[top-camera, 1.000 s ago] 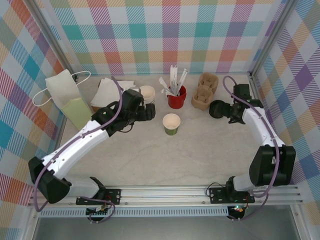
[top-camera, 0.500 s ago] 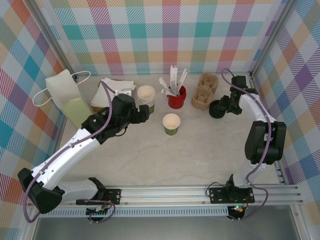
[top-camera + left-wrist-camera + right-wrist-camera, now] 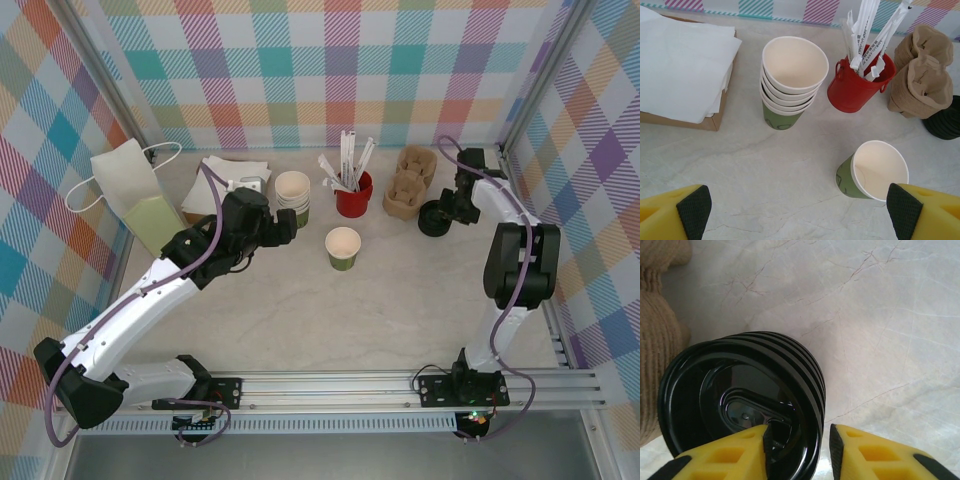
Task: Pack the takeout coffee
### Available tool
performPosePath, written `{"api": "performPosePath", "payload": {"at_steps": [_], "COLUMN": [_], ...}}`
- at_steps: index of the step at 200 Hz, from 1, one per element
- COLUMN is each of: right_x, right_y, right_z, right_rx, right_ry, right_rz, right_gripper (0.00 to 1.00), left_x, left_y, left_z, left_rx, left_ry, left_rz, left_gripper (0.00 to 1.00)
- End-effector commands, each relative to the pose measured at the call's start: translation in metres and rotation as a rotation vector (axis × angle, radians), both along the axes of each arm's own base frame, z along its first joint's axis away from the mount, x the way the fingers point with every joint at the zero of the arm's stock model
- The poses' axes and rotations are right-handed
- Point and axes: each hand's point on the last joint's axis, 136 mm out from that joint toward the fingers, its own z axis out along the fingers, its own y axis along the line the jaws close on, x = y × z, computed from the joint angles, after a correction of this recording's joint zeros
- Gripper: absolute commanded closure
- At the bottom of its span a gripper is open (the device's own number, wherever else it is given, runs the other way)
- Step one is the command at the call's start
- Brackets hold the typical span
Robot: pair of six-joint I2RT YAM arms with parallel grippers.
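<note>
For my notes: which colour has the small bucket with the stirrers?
The bucket is red, clearest in the left wrist view.

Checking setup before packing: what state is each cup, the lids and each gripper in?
Single green cup: upright, lidless, empty.
Cup stack: nested, upright.
Red bucket: upright, holding stirrers.
Black lids: stacked.
Left gripper: open.
Right gripper: astride the lids' rim, grip unclear.

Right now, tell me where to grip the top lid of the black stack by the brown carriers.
Pinch the top round black plastic lid by its rim, coming from above: it sits nested on the stack, so only that thin raised edge is free. The right gripper straddles it.
</note>
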Motion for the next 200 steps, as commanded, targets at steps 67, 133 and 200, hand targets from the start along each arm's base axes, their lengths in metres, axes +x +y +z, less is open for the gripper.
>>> {"api": "performPosePath", "payload": {"at_steps": [67, 133, 200], "right_x": [0.0, -0.002, -0.01], "right_y": [-0.003, -0.001, -0.004], "right_z": [-0.008, -0.008, 0.007], "right_rx": [-0.003, 0.002, -0.019], "right_ry": [0.05, 0.057, 0.031], "right_rz": [-0.002, 0.006, 0.018], "right_gripper": [0.71, 0.78, 0.81], "left_x": [-0.004, -0.004, -0.003], "left_y": [-0.002, -0.007, -0.009], "left_z": [-0.003, -0.003, -0.003], "left_rx": [0.036, 0.034, 0.025], "left_ry": [0.0, 0.01, 0.011], "left_rz": [-0.025, -0.044, -0.053], "left_gripper": [0.07, 0.07, 0.07]}}
